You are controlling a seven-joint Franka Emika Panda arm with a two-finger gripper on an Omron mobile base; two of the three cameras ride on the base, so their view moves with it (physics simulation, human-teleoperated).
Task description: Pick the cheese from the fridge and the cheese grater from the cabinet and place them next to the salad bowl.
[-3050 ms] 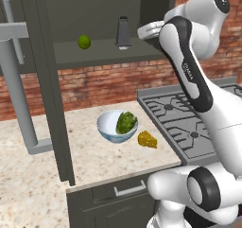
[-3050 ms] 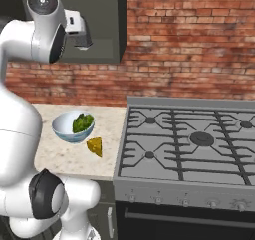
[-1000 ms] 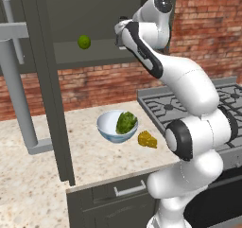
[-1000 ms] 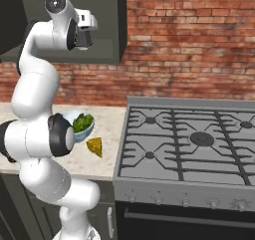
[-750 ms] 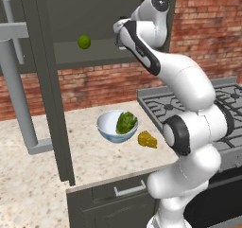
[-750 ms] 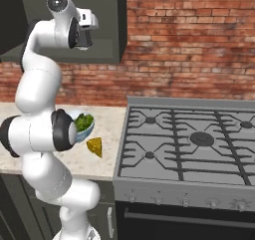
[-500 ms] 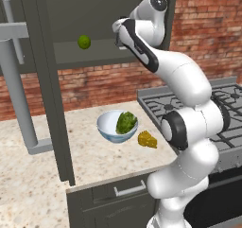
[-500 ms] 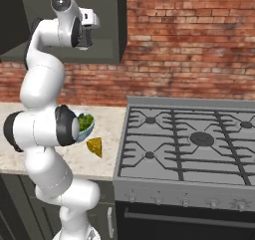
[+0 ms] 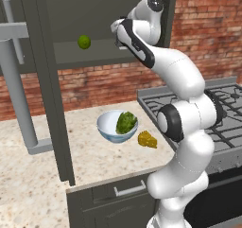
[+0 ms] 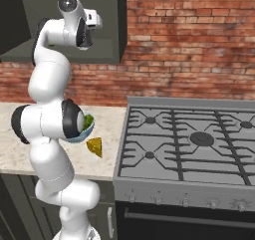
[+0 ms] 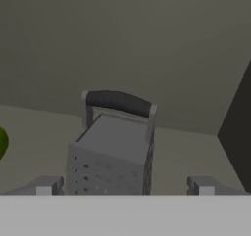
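In the hand view the grey cheese grater [image 11: 112,154] with its dark top handle stands upright on the cabinet shelf [image 11: 186,152]. My gripper [image 11: 125,187] is open, one fingertip [image 11: 46,186] on each side of the grater, both apart from it. In the left base view the hand [image 9: 118,32] reaches into the open cabinet [image 9: 99,14], and the arm hides the grater. The cheese [image 9: 147,139] lies on the counter just right of the salad bowl [image 9: 112,127]. The right base view shows the cheese [image 10: 94,147] and, behind the arm, part of the bowl [image 10: 88,123]. The fridge is out of view.
A green lime [image 9: 84,42] sits on the same shelf, left of the grater, and its edge shows in the hand view [image 11: 2,142]. The cabinet door [image 9: 47,90] stands open with its grey handle [image 9: 19,94]. A gas stove [image 10: 189,139] lies right of the counter [image 9: 28,175].
The hand has swung left from beside the cabinet into it, up to the grater. Over the last second the elbow has risen slightly while the hand barely moved. The jaws stay open.
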